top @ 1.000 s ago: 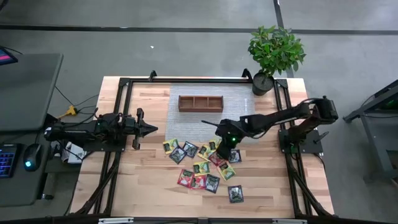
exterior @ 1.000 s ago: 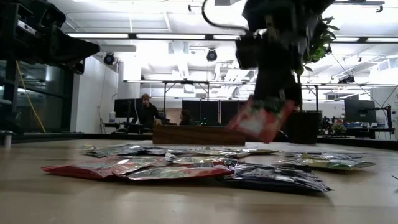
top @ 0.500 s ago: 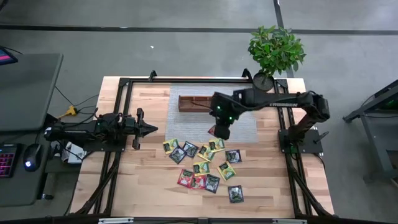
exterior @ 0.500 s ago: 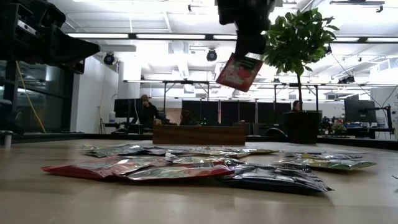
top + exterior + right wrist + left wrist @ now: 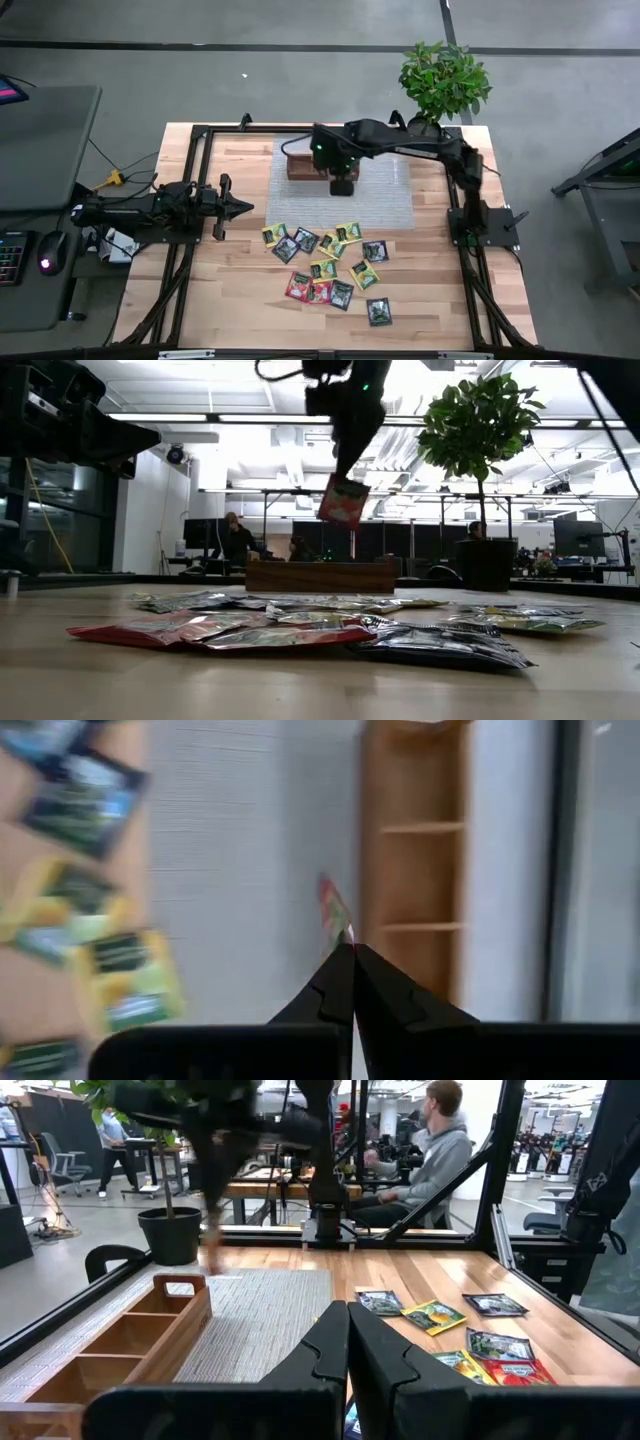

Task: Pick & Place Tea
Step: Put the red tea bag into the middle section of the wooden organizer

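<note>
The right hand is pinched shut on the top edge of a red packet, which hangs below it in the air, tilted. From above, this hand sits over the near edge of the tray, around its middle and right compartments; which compartment it is above I cannot tell. In the right wrist view the packet shows edge-on as a thin red sliver just past the closed fingers, with the tray beside it and the grey mat under both. The level view puts the packet clear above the tray, not touching it.

The tray stands on the mat at the far side of the counter. The rest of the tea lies flat in a loose cluster on the bare wood nearer the front, well apart from the tray: yellow-green, red and dark packets, several overlapping, one dark packet apart at the front.

The left hand waits at the counter's left side, fingers closed on nothing, pointing towards the middle. A potted plant stands at the far right corner. A person sits in the room beyond.
</note>
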Controlling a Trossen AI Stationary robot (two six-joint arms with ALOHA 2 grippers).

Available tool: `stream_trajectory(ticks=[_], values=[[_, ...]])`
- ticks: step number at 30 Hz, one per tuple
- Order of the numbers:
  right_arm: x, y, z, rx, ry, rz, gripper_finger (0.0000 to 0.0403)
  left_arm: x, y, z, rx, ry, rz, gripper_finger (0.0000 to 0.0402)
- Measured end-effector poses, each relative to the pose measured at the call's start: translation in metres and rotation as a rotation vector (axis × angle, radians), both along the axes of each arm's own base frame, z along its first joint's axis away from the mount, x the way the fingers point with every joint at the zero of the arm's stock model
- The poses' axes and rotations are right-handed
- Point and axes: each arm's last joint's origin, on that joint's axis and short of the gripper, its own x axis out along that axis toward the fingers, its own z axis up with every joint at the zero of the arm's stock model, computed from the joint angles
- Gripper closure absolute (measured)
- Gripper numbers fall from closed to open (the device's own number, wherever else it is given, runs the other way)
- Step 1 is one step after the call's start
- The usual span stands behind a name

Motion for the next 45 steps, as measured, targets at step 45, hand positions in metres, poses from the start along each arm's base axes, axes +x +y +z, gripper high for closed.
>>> stream_trajectory(ticks=[45], values=[[0.037,-0.070,-0.072,-0.105,0.078,-0.004,0.0367,0.000,0.000,0.000,0.000,0.000,0.000,0.0401]])
